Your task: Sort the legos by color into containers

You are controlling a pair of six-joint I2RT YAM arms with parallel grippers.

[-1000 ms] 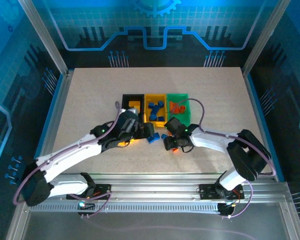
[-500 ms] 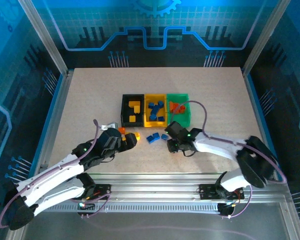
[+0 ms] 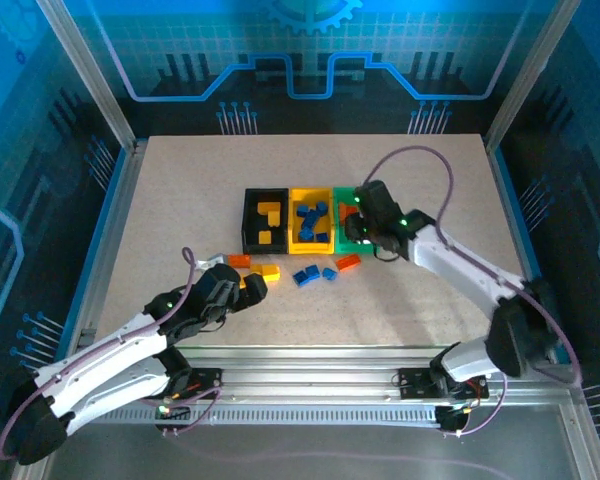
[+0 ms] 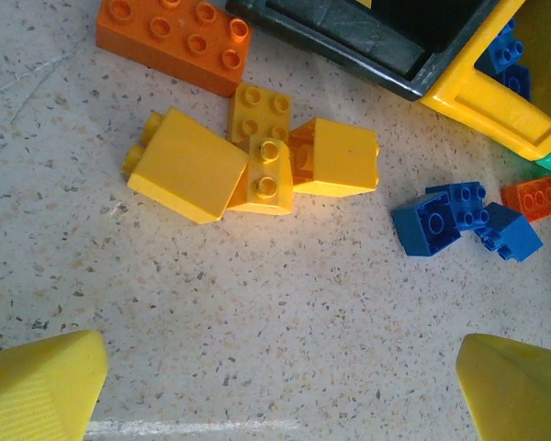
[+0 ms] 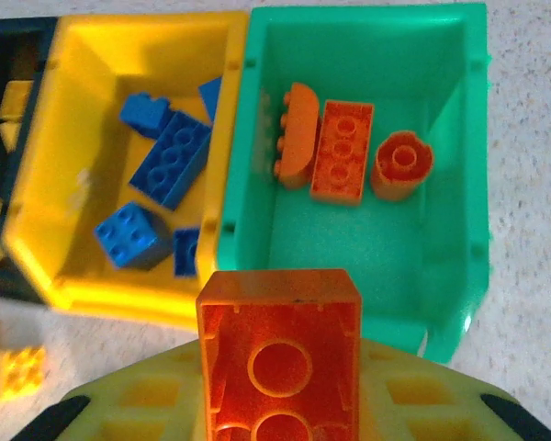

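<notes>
Orange brick point(image 5: 279, 354) clamped in the right gripper point(image 5: 279, 400) above the green bin point(image 5: 459, 138).
Bins part-filled; yellow bricks point(image 4: 188, 165) and blue bricks point(image 4: 436, 220) wait on the bench point(image 4: 257, 303) under the splayed left gripper point(image 4: 275, 381).

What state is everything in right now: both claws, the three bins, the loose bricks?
Left gripper: open, empty, above the table.
Right gripper: shut on an orange-red brick.
Black bin: holds yellow bricks.
Yellow bin: holds blue bricks.
Green bin: holds three orange-red pieces.
Loose yellow bricks: clustered on the table, unsorted.
Loose blue bricks: on the table, unsorted.
Loose orange-red bricks: two on the table, unsorted.
</notes>
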